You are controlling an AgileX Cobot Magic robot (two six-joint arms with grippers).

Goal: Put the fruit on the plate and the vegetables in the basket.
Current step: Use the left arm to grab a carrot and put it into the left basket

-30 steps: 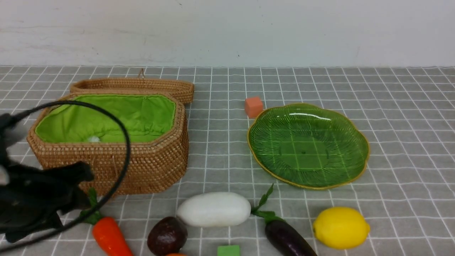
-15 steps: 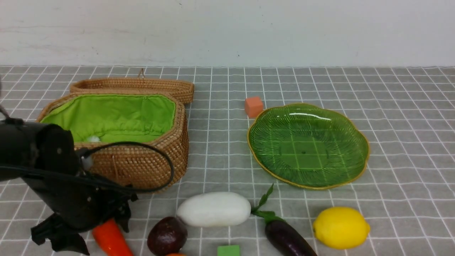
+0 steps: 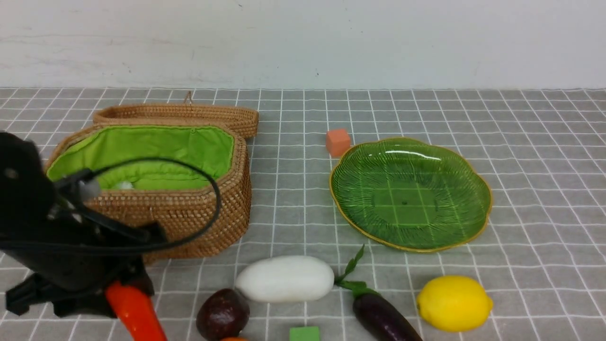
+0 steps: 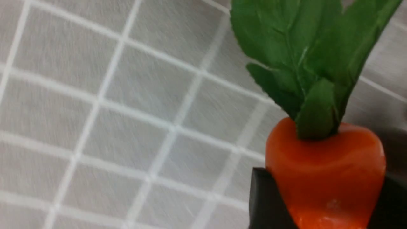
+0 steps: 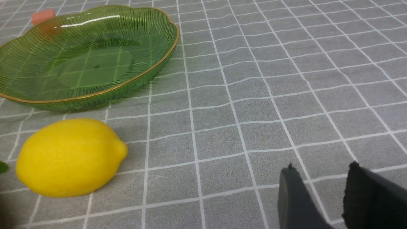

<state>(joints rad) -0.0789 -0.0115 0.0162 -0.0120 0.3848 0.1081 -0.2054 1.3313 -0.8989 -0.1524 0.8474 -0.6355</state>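
The left gripper [image 4: 324, 203] is clamped on the carrot [image 3: 135, 312] just below its leaves, in front of the basket's [image 3: 189, 218] left end. The right gripper [image 5: 321, 173] stands narrowly parted with nothing between its jaws, well off to the basket's right. In front of the basket's right end lie the maroon fruit [image 3: 222, 313] and the radish [image 3: 285, 278]. Farther right of the basket are the eggplant [image 3: 383, 317], the lemon [image 3: 453, 303] and the plate [image 3: 476, 227].

Bench, grey checked cloth [image 3: 521, 142]. Left near corner: left gripper [image 3: 113, 286] covers the top of the carrot [image 3: 137, 315]. Basket [image 3: 199, 218] stands open on the left side. Plate [image 3: 412, 194] right of centre. Along the near edge: maroon fruit [image 3: 222, 313], radish [image 3: 285, 278], eggplant [image 3: 381, 317], lemon [image 3: 453, 303].
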